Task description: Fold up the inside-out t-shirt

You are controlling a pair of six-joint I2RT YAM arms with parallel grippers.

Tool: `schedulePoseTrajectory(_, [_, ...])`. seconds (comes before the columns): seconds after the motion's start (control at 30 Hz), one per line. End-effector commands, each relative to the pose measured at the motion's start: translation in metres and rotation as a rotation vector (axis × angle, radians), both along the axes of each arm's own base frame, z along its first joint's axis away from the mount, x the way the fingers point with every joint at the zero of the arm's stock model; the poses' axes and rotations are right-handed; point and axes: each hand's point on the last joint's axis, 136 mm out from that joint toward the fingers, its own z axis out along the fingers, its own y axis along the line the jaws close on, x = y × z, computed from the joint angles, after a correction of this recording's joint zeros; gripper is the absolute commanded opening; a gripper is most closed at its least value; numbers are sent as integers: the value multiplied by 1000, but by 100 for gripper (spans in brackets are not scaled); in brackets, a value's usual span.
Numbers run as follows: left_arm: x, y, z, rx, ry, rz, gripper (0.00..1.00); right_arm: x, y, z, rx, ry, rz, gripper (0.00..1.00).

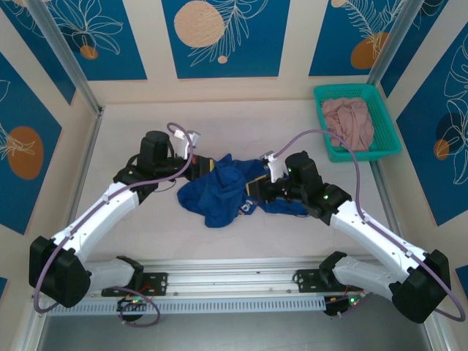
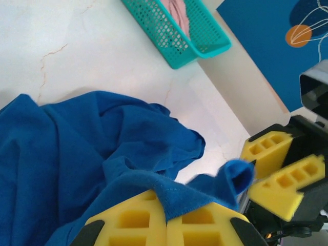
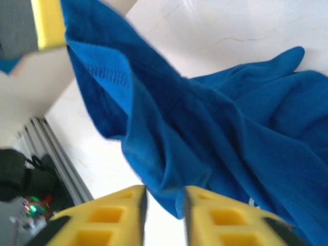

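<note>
The inside-out t-shirt (image 1: 216, 194) is a royal-blue crumpled heap at the table's middle, between the two arms. My left gripper (image 1: 196, 168) is at its left edge. In the left wrist view the left gripper (image 2: 166, 218) is shut on a hemmed edge of the t-shirt (image 2: 102, 148), which is lifted off the table. My right gripper (image 1: 257, 191) is at the heap's right side. In the right wrist view it (image 3: 165, 205) stands open, with a hanging fold of the t-shirt (image 3: 230, 128) reaching into the gap, not pinched. The right gripper's yellow fingers (image 2: 284, 182) are close to the held edge.
A teal basket (image 1: 387, 139) with a dusty-pink garment (image 1: 349, 121) sits at the back right corner; the left wrist view shows the basket (image 2: 174, 36) too. A metal rail (image 1: 234, 281) runs along the near edge between the arm bases. Walls close the table's sides.
</note>
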Motion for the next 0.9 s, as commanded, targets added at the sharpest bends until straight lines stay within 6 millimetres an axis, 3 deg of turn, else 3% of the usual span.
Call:
schedulePoseTrajectory(0.0, [-9, -6, 19, -48, -64, -67, 0, -4, 6, 36, -32, -191, 77, 38])
schedulePoseTrajectory(0.2, [-15, -13, 18, -29, -73, -96, 0, -7, 40, 61, -18, -274, 212, 47])
schedulePoseTrajectory(0.27, [-18, -15, 18, -19, -81, -112, 0, -3, 50, 61, -55, -304, 228, 54])
schedulePoseTrajectory(0.47, [-21, -19, 19, -15, -81, -128, 0, 9, 70, 55, -104, -329, 272, 55])
schedulePoseTrajectory(0.53, [-21, -19, 19, -13, -83, -127, 0, 12, 74, 50, -108, -315, 276, 49])
schedulePoseTrajectory(0.67, [-22, -17, 17, -1, -85, -119, 0, 23, 70, 48, -125, -319, 210, 16])
schedulePoseTrajectory(0.8, [-21, -17, 15, 7, -87, -115, 0, 25, 67, 57, -98, -316, 174, 1])
schedulePoseTrajectory(0.87, [-20, -17, 14, 11, -87, -111, 0, 25, 66, 61, -87, -309, 159, 0])
